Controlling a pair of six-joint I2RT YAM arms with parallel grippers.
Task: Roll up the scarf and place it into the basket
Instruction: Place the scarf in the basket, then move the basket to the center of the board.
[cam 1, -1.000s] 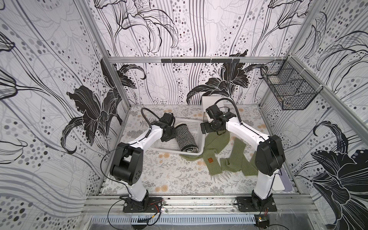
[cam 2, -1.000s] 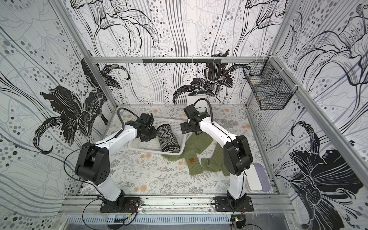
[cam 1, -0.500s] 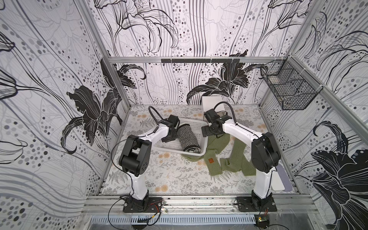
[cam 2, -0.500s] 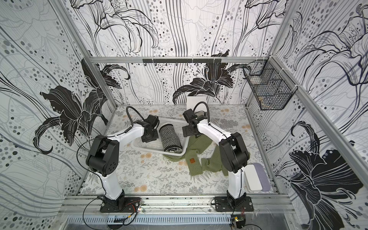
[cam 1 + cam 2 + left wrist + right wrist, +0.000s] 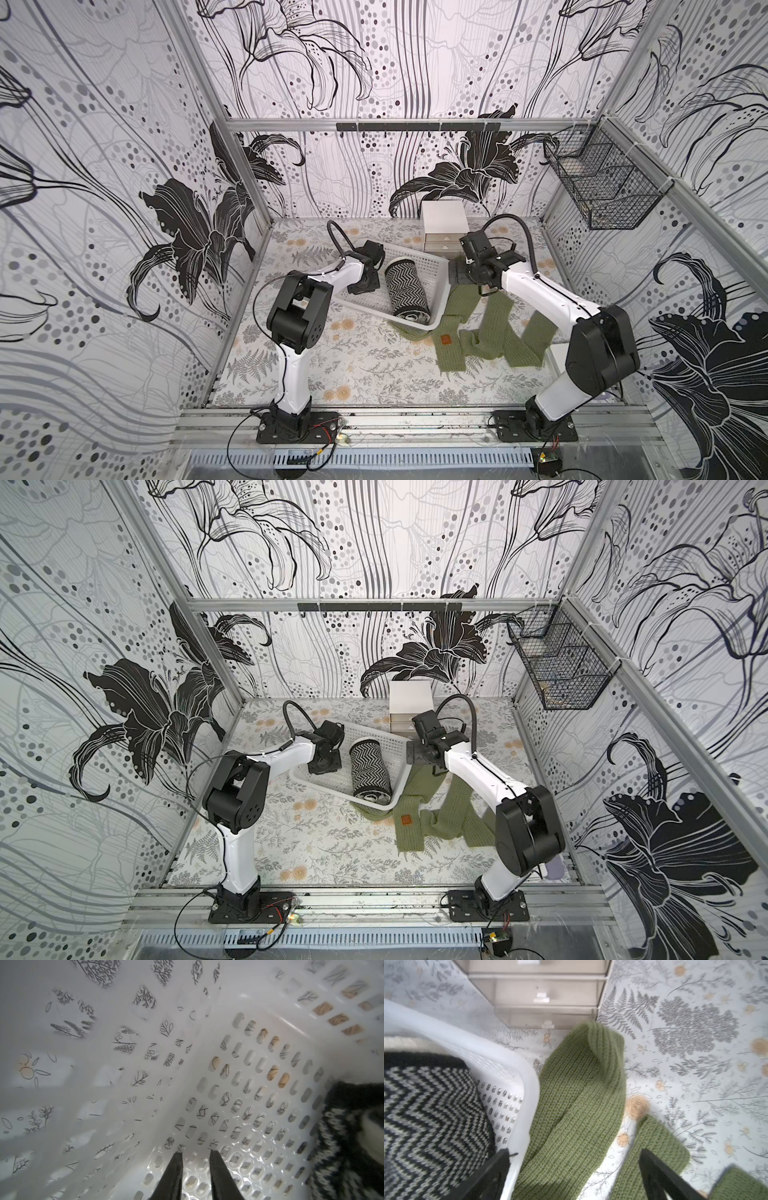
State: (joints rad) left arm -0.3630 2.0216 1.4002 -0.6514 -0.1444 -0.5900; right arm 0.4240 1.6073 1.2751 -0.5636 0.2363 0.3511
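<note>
The rolled zigzag scarf (image 5: pixel 406 291) lay inside the basket (image 5: pixel 361 306), toward its right end. The left gripper (image 5: pixel 195 1152) hung inside the basket's left end, its fingers slightly apart and empty. The right gripper (image 5: pixel 575 1157) was spread wide over the basket's right rim, holding nothing. A green scarf (image 5: pixel 451 357) sprawled unrolled beside that rim, one part under the basket's near corner.
</note>
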